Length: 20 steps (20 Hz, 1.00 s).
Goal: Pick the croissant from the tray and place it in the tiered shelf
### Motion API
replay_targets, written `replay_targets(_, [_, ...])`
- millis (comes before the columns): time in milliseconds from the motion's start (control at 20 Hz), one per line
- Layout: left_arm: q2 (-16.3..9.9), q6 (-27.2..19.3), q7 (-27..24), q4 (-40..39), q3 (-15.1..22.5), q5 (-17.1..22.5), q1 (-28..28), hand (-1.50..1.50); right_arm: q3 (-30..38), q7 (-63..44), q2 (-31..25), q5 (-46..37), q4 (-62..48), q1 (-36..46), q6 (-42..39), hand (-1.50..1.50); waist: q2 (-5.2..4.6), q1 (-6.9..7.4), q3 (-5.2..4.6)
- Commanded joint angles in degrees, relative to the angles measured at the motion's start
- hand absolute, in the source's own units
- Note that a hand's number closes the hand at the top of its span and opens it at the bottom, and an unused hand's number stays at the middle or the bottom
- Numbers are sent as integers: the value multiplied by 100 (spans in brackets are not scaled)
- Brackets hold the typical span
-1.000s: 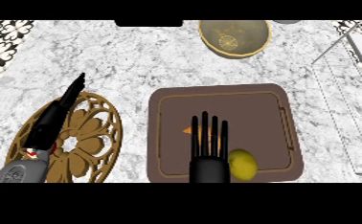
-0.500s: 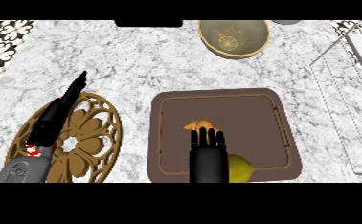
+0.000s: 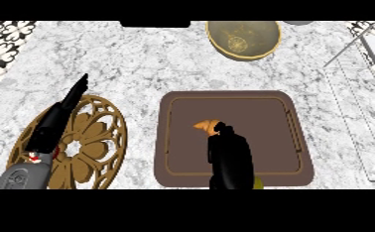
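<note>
A golden-brown croissant [image 3: 206, 125] lies on the dark brown tray [image 3: 271, 112] near its middle; only its left tip shows. My right hand [image 3: 228, 154] is over the tray with its fingers curled down round the croissant, hiding most of it. A thin grey wire frame [image 3: 350, 47] at the right edge looks like part of the tiered shelf. My left hand [image 3: 60, 114] rests open at the left, fingers pointing up over a round wooden trivet [image 3: 99, 142].
A yellow-green fruit [image 3: 258, 182] peeks out beside my right forearm on the tray's near edge. A round olive-gold bowl [image 3: 244, 38] stands at the back of the marble counter. A patterned tile edge [image 3: 15, 37] shows at the far left.
My right hand's straight fingers have curled down round the croissant, which now shows more. The left hand stays where it was.
</note>
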State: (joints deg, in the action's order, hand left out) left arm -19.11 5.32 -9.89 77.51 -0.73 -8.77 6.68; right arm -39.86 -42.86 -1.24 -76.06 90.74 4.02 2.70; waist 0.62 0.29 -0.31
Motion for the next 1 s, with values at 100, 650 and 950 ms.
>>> replay_targets(100, [66, 0, 84, -6, -14, 15, 53, 0, 1549, 776, -869, 1714, 431, 209, -1395, 150, -80, -46, 32])
replay_targets(650, [182, 30, 266, 187, 17, -81, -76, 0, 2391, 674, -1115, 1453, 2836, 840, -943, 150, -31, -76, 31])
replay_targets(950, [-64, 209, 102, 185, -225, 20, -98, 0, 3089, -34, -1498, 1419, 4325, 1590, -2067, 150, -37, -60, 24])
